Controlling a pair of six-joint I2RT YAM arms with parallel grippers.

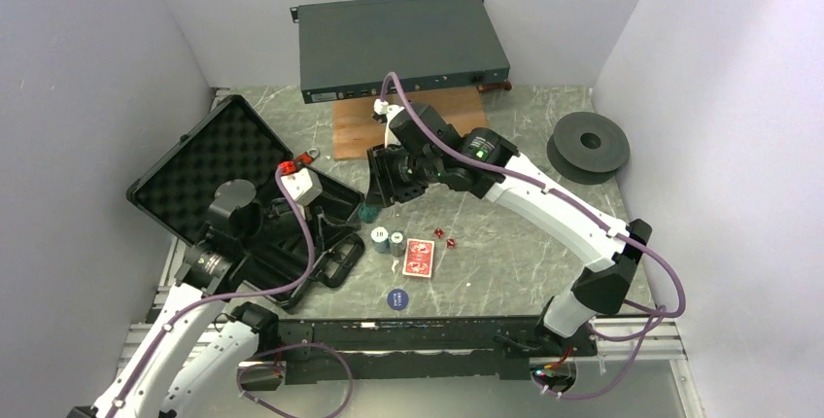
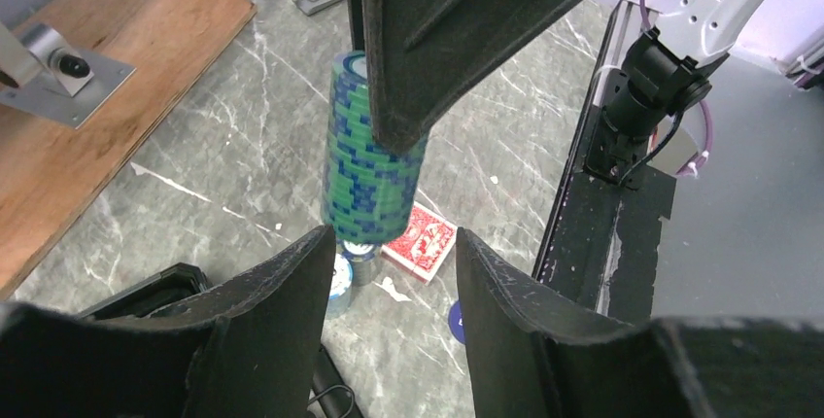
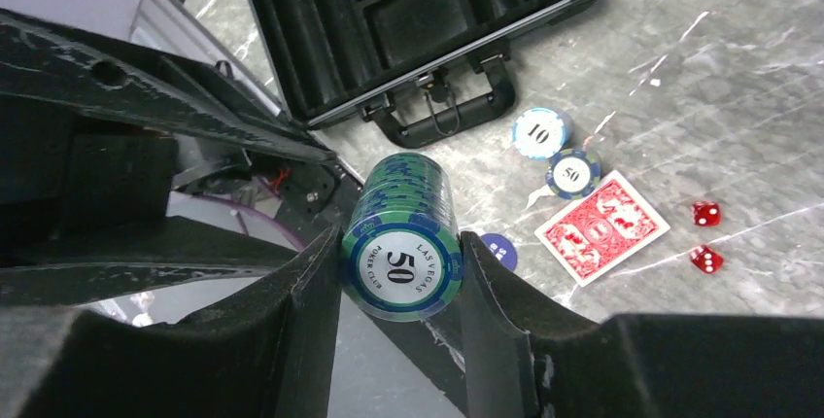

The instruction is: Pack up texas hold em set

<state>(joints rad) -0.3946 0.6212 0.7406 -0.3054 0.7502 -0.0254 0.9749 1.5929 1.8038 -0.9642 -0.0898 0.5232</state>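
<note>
The black briefcase (image 1: 209,160) lies open at the left, foam lid back; its tray and handle show in the right wrist view (image 3: 418,29). My right gripper (image 3: 398,272) is shut on a green-and-blue chip stack (image 3: 403,243), held on its side above the table by the case's corner (image 1: 366,214). My left gripper (image 2: 389,262) is open and empty, just to the left of that stack (image 2: 369,165). On the table lie two short chip stacks (image 1: 379,238) (image 1: 396,239), the red-backed card deck (image 1: 419,259), two red dice (image 1: 445,238) and the blue disc (image 1: 397,297).
A large grey rack box (image 1: 398,44) stands at the back on a wooden board (image 1: 389,126). A dark grey spool (image 1: 588,146) sits at the right rear. A metal bracket (image 2: 63,73) rests on the board. Walls close in on both sides.
</note>
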